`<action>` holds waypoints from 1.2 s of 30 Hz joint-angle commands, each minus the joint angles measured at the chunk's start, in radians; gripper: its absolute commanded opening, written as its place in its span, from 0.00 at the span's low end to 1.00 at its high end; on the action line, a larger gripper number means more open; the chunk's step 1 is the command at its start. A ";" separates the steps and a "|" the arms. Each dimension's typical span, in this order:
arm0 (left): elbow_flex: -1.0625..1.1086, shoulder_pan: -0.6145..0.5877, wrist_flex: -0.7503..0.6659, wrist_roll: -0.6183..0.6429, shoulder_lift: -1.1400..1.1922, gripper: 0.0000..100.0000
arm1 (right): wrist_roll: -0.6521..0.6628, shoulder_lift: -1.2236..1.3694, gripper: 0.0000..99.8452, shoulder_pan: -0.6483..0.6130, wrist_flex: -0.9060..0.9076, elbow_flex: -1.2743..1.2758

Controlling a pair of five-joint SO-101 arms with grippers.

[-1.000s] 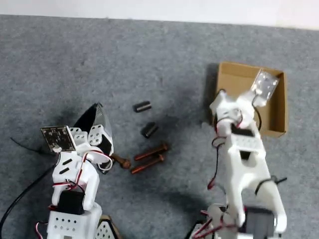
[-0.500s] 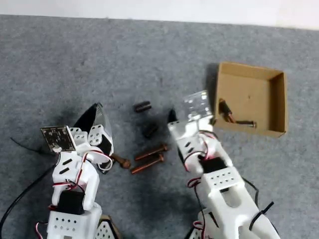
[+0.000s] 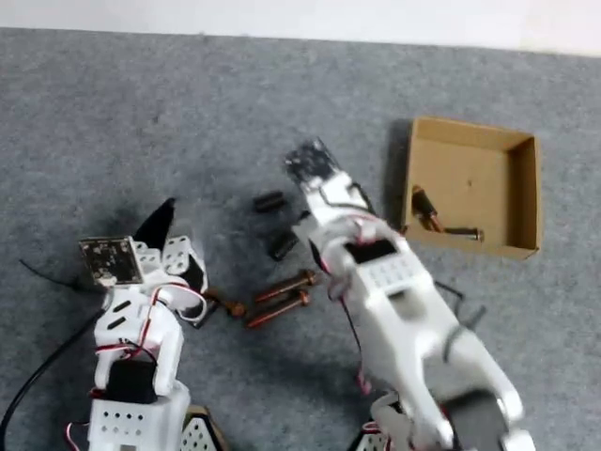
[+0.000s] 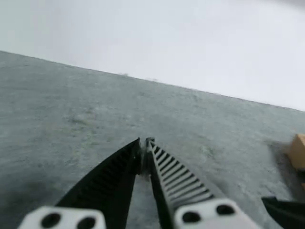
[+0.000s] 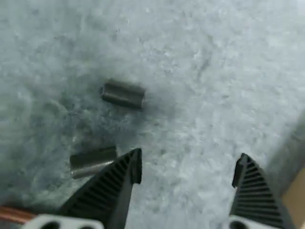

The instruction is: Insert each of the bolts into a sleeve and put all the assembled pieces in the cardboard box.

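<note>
Two dark sleeves lie on the grey carpet, one (image 3: 269,200) farther back and one (image 3: 282,245) nearer. In the right wrist view these sleeves (image 5: 123,94) (image 5: 93,161) lie just ahead of my right gripper (image 5: 189,162), which hangs open and empty above them. Two copper bolts (image 3: 285,285) (image 3: 278,308) lie side by side in front of the sleeves. A third bolt (image 3: 225,303) rests beside my left arm. My left gripper (image 4: 144,143) is shut with nothing in it, raised at the lower left (image 3: 158,218). The cardboard box (image 3: 470,169) holds two assembled pieces (image 3: 432,211).
The right arm (image 3: 376,272) stretches across the middle of the table between the bolts and the box. A black cable (image 3: 38,362) trails off beside the left arm's base. Open carpet lies at the back and far left.
The right arm has swung left from over the box to above the sleeves, and two assembled pieces now lie in the box. The left gripper has shifted slightly.
</note>
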 commanded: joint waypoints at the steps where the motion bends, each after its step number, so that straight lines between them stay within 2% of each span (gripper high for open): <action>1: 0.021 -0.105 0.000 -0.009 -0.013 0.04 | 0.089 0.191 0.28 -0.028 0.073 -0.222; 8: 0.021 -0.140 0.000 -0.009 -0.010 0.04 | 0.219 0.509 0.28 -0.088 0.309 -0.616; 18: 0.021 -0.140 0.000 -0.009 -0.010 0.04 | 0.232 0.805 0.28 -0.102 0.450 -0.998; 29: 0.021 -0.116 0.000 -0.009 -0.010 0.04 | 0.232 1.041 0.28 -0.087 0.463 -1.248; 36: 0.021 -0.101 0.000 -0.011 -0.007 0.04 | 0.233 1.090 0.28 -0.088 0.499 -1.276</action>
